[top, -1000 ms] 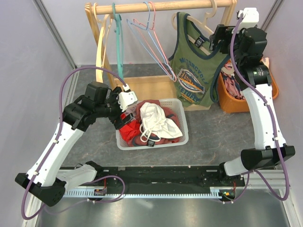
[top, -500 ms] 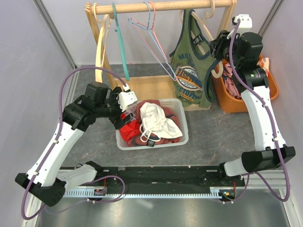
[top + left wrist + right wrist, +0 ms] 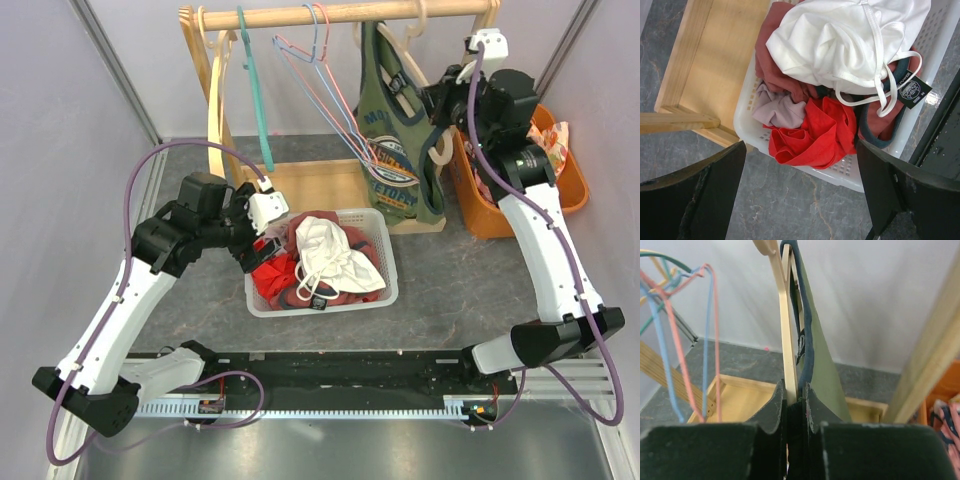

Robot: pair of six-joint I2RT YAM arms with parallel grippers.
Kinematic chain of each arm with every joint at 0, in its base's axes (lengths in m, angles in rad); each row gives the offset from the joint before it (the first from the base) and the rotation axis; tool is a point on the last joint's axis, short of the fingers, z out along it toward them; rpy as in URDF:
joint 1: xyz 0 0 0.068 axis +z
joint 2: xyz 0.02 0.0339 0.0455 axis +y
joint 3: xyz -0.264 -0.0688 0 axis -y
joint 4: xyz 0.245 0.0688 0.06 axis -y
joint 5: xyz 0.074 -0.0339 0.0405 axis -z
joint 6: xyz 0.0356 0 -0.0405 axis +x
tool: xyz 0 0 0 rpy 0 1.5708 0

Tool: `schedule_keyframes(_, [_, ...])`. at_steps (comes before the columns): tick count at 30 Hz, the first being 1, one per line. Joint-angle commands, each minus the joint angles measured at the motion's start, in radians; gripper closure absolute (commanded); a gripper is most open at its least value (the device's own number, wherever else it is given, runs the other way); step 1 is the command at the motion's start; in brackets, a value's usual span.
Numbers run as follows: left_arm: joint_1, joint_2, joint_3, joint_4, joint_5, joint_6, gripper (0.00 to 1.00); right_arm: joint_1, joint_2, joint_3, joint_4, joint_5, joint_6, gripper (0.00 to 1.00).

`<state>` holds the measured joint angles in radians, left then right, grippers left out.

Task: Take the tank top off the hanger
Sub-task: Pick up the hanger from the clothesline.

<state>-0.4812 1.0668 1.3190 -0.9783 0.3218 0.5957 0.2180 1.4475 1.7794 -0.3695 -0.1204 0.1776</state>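
A: Tank top (image 3: 395,150), where?
B: Upper right of the overhead view, hung on the hanger (image 3: 786,315) under the rail (image 3: 340,14).
A: Grippers?
B: Right gripper (image 3: 792,392) pinches the hanger. Left gripper (image 3: 800,150) is spread wide over the basket (image 3: 840,172), mid-frame.

White perforated basket (image 3: 320,309) on grey table (image 3: 460,290), heaped with clothing: white garment (image 3: 335,255) on top, red one (image 3: 275,282) at left. Orange bin (image 3: 575,188) far right, holding fabric. Wooden rail (image 3: 290,16) carries teal hanger (image 3: 256,100), pink and blue wire hangers (image 3: 320,40).
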Motion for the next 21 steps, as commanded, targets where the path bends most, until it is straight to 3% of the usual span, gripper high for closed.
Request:
schedule_keyframes(1, [0.009,-0.005,0.026,0.013,0.006,0.006,0.02,0.099,-0.05,0.043,0.182,0.085,-0.105,1.0])
schedule_keyframes(11, [0.019,-0.021,0.013,0.012,0.016,0.006,0.05,0.133,-0.15,-0.032,0.34,0.168,-0.116,1.0])
schedule_keyframes(18, [0.021,-0.021,0.025,0.012,0.022,0.01,0.06,0.135,-0.242,-0.08,0.106,0.122,-0.112,1.0])
schedule_keyframes(21, [0.021,-0.022,0.054,-0.002,0.031,0.023,0.06,0.135,-0.294,-0.124,-0.005,-0.028,-0.053,1.0])
